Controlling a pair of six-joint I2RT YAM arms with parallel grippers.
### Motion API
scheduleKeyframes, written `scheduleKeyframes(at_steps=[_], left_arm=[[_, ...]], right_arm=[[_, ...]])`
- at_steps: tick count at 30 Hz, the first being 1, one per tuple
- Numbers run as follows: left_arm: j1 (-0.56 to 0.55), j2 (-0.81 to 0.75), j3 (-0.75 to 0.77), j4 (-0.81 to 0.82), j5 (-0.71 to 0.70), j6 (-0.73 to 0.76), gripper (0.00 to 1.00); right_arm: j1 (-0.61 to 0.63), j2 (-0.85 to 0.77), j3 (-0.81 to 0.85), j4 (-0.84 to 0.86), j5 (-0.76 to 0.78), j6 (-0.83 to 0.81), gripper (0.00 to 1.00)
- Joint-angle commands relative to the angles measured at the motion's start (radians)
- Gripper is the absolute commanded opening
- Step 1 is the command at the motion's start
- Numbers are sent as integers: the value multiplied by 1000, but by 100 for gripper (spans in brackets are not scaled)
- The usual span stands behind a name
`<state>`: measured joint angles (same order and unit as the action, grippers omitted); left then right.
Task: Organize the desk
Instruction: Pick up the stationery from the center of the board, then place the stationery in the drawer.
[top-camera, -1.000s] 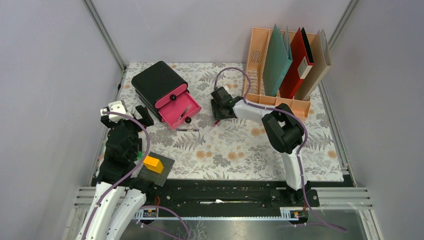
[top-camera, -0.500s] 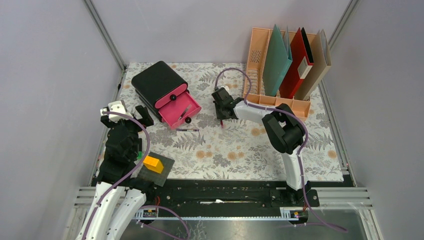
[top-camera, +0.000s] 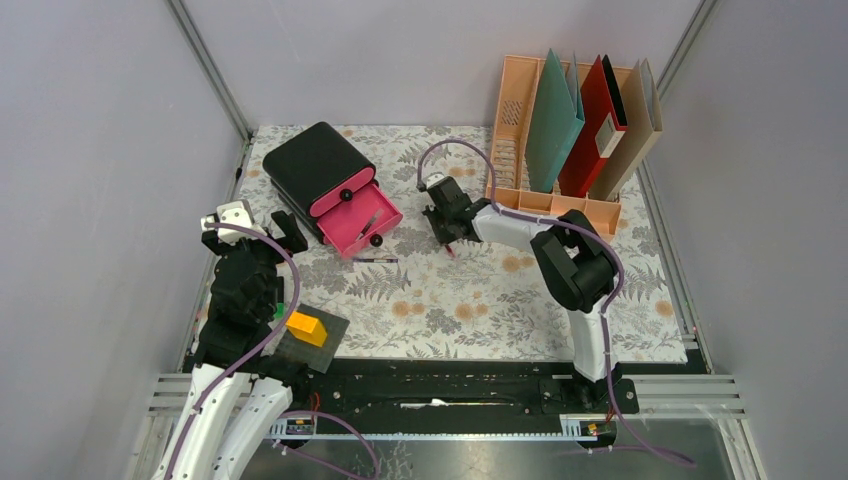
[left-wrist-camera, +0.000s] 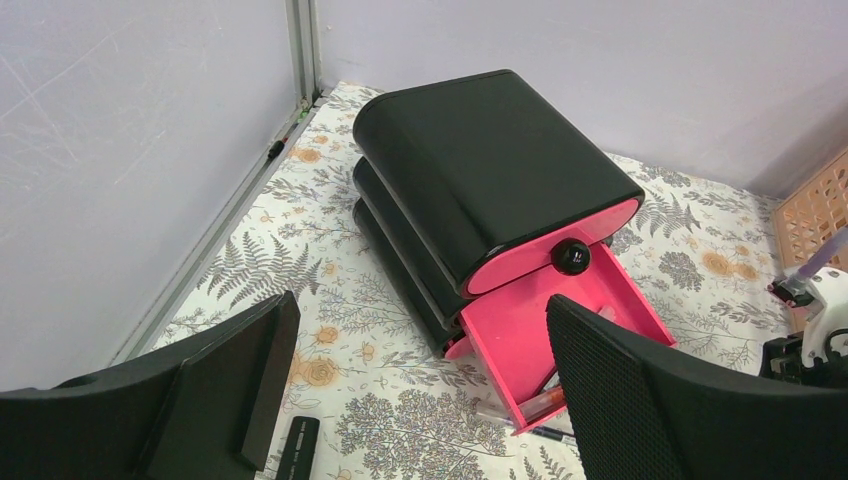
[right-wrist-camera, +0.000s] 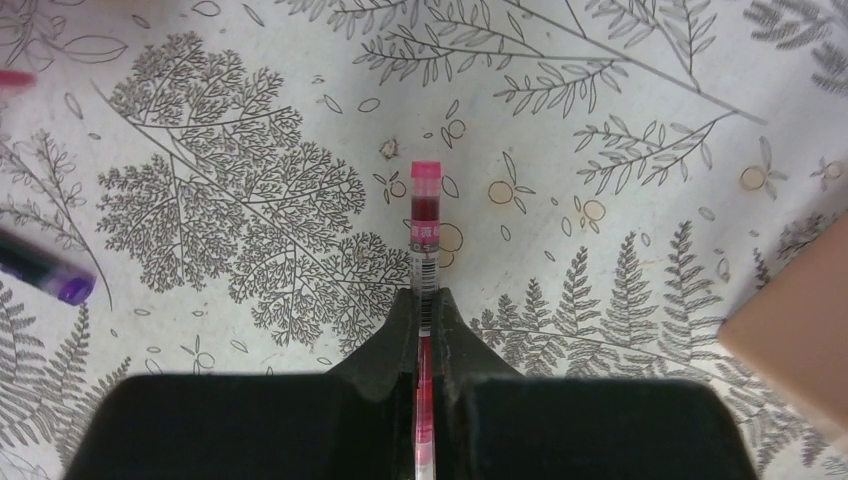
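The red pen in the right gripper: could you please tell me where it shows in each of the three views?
Top external: the red pen pokes out under the right gripper, mid-picture, right of the open pink drawer.
Left wrist: not visible.
Right wrist: dead centre, clamped between the fingers.
Shared landmark: the desk with its fern-print cloth.

Desk (top-camera: 480, 300): one
Drawer box (top-camera: 318, 165): one, black with pink fronts
Drawer knobs (top-camera: 343, 193): two
File rack (top-camera: 510, 110): one, peach
Folders (top-camera: 553, 120) in the rack: three (teal, red, tan)
Pens: three, namely a red pen (right-wrist-camera: 424, 215), a dark pen (top-camera: 375, 260) lying loose and a drawer pen (top-camera: 368, 222)
Black marker (left-wrist-camera: 297, 445): one
Yellow block (top-camera: 307, 327): one
Dark pad (top-camera: 325, 347): one
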<state>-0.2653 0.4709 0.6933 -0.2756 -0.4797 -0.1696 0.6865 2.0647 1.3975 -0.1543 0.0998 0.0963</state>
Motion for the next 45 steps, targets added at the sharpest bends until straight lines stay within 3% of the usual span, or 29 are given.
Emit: scheduleKeyframes(at_steps=[1,8,13,29,34,41,45], left_arm=[[8,-8,-4,52,14,-2,99],[9,-8,-5,52,13,-2,99],[8,-7,-4,53,16,-2,99],[12,-56,-14,64,-18,-1,99],[14,-83,-25,76,-29,4,99],[14,-83,-25,79,-30,5,99],[15,-81,-27,79,-31,7,99]], right_arm=[[2,-92,-7,42,-31,-143,0],[3,-166,-16,100,-143,-202,0],[4,-172,85,53,-215,-260,0],[180,144,763,-291,-388,-833,0],[218,216,834,-356,-413,-1056,0],[225,279,861,-328,-400,-1139,0],[230,305,860,-264,-375,-1097,16]])
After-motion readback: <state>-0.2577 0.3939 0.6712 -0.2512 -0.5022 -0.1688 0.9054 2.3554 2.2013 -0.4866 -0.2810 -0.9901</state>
